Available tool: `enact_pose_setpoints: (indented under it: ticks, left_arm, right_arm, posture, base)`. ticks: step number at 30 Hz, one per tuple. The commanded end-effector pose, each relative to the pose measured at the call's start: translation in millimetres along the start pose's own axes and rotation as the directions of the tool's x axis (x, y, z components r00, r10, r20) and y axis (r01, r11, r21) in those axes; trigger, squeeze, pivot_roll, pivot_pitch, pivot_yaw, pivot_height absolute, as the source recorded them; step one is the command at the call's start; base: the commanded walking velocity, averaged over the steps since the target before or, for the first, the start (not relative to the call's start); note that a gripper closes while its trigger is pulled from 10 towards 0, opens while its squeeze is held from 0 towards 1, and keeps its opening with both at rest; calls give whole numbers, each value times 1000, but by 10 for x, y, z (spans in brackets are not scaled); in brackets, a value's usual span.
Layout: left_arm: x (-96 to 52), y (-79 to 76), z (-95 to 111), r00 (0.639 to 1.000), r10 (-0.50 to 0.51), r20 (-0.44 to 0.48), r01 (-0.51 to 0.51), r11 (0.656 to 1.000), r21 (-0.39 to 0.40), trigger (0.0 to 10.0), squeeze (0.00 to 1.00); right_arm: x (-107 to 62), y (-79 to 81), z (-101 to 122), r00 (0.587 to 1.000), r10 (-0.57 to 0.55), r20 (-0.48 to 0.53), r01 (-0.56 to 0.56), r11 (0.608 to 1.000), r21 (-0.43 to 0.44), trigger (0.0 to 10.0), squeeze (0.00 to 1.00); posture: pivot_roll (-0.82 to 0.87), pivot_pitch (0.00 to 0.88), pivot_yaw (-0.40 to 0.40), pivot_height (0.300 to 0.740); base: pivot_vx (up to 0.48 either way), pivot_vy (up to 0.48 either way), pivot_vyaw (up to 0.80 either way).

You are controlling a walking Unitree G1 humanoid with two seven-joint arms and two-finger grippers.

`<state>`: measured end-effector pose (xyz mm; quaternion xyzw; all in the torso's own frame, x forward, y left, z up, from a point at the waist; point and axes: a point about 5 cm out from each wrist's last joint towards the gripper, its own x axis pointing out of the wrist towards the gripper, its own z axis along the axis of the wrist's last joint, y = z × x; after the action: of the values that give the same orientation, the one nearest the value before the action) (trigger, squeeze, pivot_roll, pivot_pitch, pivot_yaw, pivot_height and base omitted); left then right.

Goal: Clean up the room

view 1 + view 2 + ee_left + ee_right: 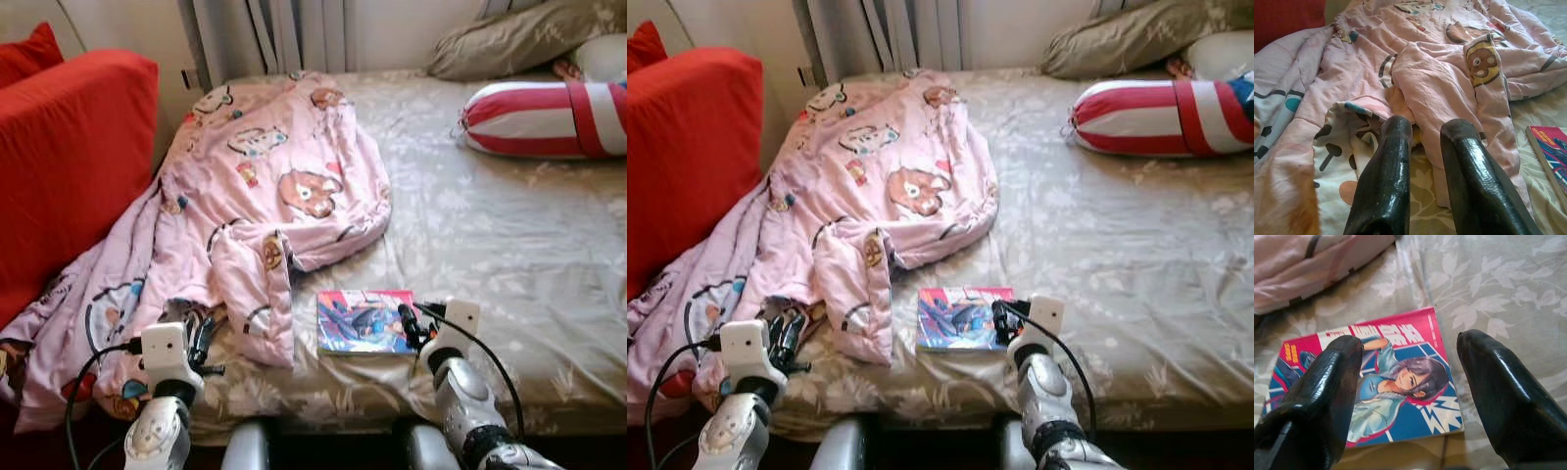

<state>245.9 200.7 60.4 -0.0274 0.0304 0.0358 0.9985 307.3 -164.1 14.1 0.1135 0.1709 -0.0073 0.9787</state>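
Note:
A comic book point(364, 321) with a pink and blue cover lies flat on the bed near its front edge. My right gripper point(411, 327) hovers open just above the book's right edge, and its fingers point(1332, 382) frame the cover drawing point(1396, 382). A crumpled pink cartoon blanket point(265, 186) covers the bed's left half and spills off the left side. My left gripper point(201, 338) sits at the blanket's front hem with a narrow gap between its fingers point(1386, 166), nothing held.
The bed point(490, 255) has a beige leaf-print sheet. A red-and-white striped bolster point(549, 117) and a tan pillow point(509, 39) lie at the far right. A red sofa point(69, 166) stands close on the left. Curtains point(274, 34) hang behind the bed.

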Motion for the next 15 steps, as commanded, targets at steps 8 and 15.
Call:
enact_pose_setpoints:
  ticks: [8,15]
  left_arm:
    - [-111,24,9,1000,16,-22,-16,1000,21,10000,0]
    - [-193,61,17,999,19,-32,-17,999,44,10000,0]
  right_arm:
    - [-62,-90,-92,1000,-23,-7,23,999,44,10000,0]
    - [-18,-47,-58,1000,19,-20,-15,981,191,10000,0]
  posture:
    - [160,138,61,568]
    - [177,130,73,568]
  base:
    - [0,0,0]
    - [0,0,0]
